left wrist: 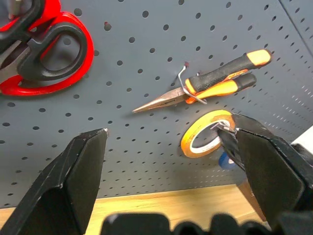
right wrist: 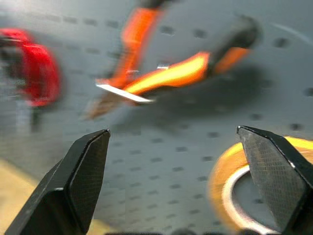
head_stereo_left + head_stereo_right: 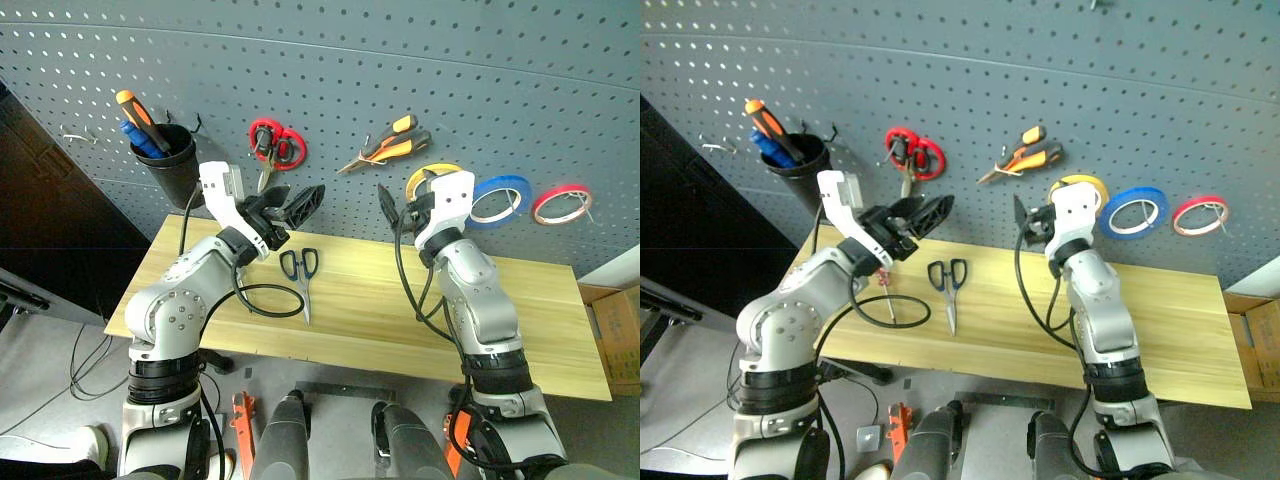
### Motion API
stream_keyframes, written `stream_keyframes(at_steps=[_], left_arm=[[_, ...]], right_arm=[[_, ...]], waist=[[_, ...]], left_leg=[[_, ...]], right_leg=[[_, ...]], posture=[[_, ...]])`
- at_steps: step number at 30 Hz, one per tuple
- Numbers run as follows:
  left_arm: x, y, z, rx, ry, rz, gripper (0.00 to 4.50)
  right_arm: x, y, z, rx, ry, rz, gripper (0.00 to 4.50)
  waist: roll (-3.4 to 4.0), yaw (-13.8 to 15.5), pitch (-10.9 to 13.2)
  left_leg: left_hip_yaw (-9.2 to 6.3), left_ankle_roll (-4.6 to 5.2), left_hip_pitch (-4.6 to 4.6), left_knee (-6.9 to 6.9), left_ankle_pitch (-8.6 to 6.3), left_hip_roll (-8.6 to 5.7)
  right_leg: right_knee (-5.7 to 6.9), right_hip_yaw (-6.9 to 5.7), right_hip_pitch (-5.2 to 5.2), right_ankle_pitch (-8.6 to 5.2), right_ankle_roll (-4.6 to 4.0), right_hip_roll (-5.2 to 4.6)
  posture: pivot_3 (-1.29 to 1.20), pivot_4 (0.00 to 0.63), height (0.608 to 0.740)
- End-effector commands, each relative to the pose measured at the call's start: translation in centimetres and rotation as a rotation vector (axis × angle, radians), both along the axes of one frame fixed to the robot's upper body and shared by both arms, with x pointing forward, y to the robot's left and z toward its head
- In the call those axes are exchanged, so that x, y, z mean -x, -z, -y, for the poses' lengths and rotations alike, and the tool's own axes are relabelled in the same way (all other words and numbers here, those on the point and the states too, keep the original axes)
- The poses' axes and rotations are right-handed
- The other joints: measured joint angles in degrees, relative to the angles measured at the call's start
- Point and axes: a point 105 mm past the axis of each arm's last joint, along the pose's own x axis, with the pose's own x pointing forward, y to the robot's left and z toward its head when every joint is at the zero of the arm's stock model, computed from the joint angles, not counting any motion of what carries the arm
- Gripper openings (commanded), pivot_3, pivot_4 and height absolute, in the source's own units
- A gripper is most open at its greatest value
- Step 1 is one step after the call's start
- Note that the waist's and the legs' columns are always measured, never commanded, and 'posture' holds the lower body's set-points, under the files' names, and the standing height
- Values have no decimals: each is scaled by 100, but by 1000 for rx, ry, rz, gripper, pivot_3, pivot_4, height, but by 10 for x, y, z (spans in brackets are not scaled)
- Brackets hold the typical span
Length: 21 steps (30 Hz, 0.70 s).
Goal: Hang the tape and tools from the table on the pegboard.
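Right gripper [image 3: 392, 207] partly hides the yellow roll [image 3: 432, 172]; pliers [image 2: 166, 73] blurred

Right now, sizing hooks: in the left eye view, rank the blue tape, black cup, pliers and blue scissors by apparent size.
1. Black cup
2. Blue scissors
3. Pliers, about as long as the scissors, so that order is unsure
4. Blue tape
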Motion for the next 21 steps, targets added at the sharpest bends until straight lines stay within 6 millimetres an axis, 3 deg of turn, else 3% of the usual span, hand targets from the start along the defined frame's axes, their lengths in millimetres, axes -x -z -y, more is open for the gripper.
stream_keyframes(at_steps=[1, 4, 8, 13, 21], left_arm=[[-2, 10, -1, -43, -39, -6, 4500], [-7, 42, -2, -150, -99, -83, 4500], [-23, 97, -20, -295, -305, -223, 4500], [-26, 130, -4, -309, -337, -321, 4500], [-19, 166, 4, -303, -445, -515, 4500]], right_arm=[[20, -7, -7, 26, -115, -7, 4486], [36, 7, -9, 87, -229, -69, 4486], [49, 29, -9, 134, -376, -171, 4486], [55, 28, -8, 227, -496, -151, 4486], [67, 36, -3, 386, -649, -144, 4486]], waist=[[-6, -13, -27], [-6, -35, -72], [-6, -90, -96], [-5, -111, -97], [-7, -137, -94]], left_leg=[[1, 0, 6, 1, 0, 0], [6, 1, 34, 6, 0, 0], [9, 7, 51, 10, 4, 1], [10, 12, 54, 28, 7, 4], [10, 13, 49, 37, 7, 9]], right_leg=[[2, 1, 3, 0, 0, 0], [14, 7, 24, -12, 12, 1], [28, 14, 29, -35, -6, 1], [35, 18, 31, -29, -9, 4], [38, 22, 31, -17, 18, 13]], posture=[[97, 107, 740], [83, 110, 740], [72, 121, 740], [33, 153, 740], [16, 194, 740]])
